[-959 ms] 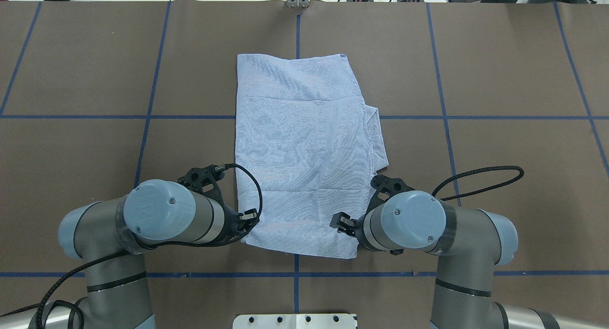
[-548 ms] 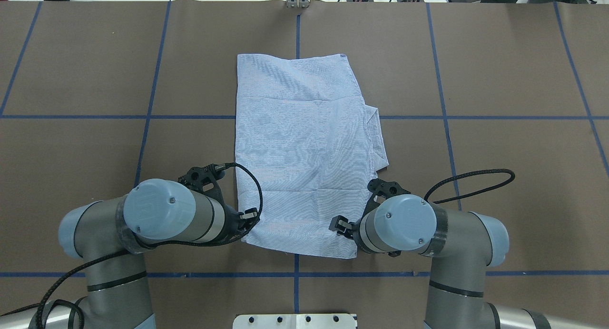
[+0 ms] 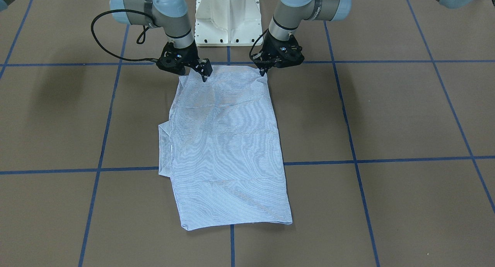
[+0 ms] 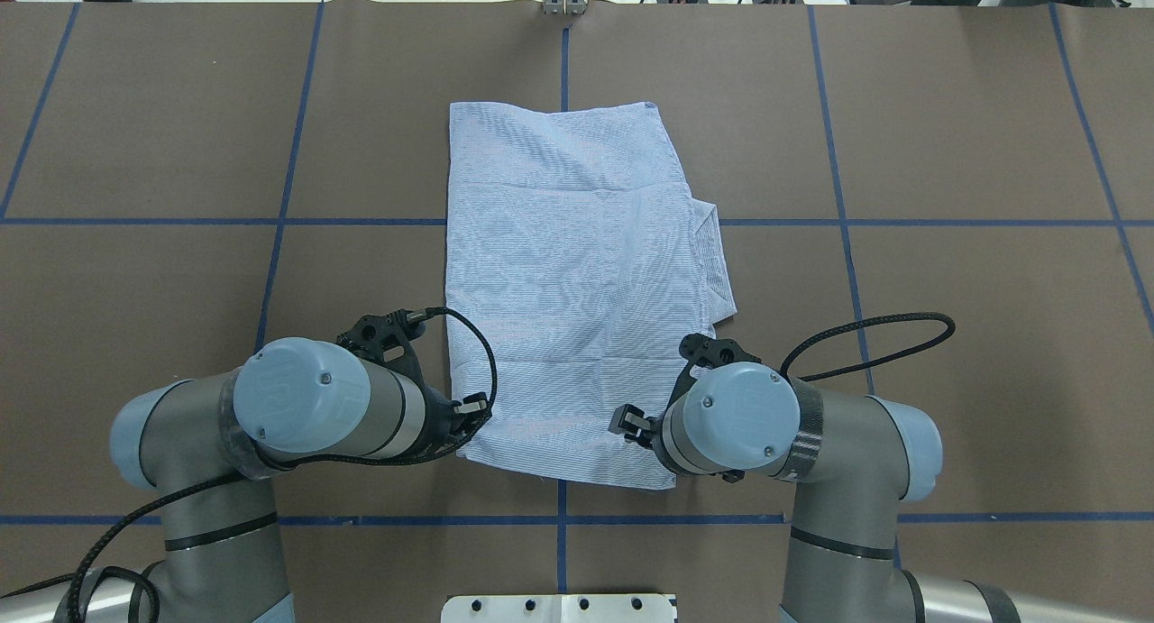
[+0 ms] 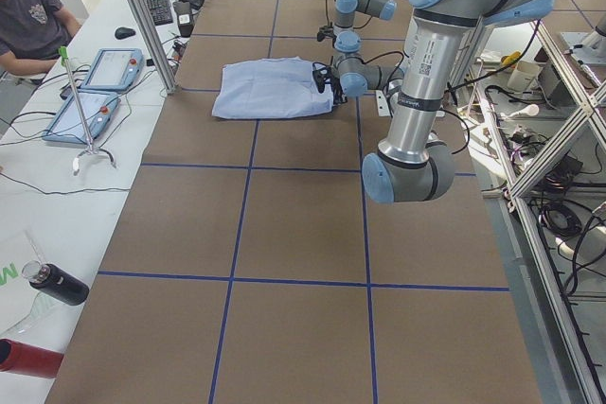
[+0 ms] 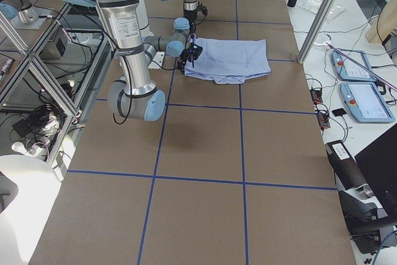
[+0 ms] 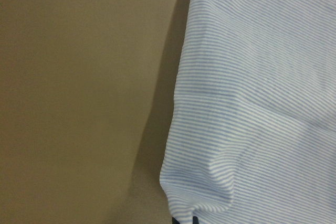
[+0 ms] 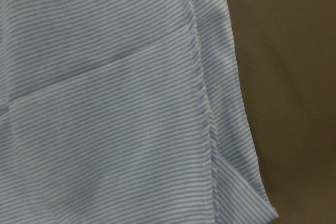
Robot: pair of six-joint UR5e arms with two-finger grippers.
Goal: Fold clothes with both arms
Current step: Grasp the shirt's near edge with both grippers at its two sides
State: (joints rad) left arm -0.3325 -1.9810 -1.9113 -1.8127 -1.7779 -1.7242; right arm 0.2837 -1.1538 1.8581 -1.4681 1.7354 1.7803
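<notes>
Shirt [image 4: 577,289] lay flat | left gripper [image 4: 474,409] pinched its 7 o'clock corner, likely for folding | right gripper [image 4: 622,422] near the 5 o'clock corner, closure untellable

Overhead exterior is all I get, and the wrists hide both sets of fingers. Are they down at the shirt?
Observer: In the front-facing view, yes. The left gripper has its tips at the corner of the shirt nearest the robot. The right gripper points down at the same hem, a little inboard of the other corner.
Operator: Has the left one got cloth?
Observer: The left wrist view shows that corner puckered up at the frame's bottom edge. The gripper has closed on it.
</notes>
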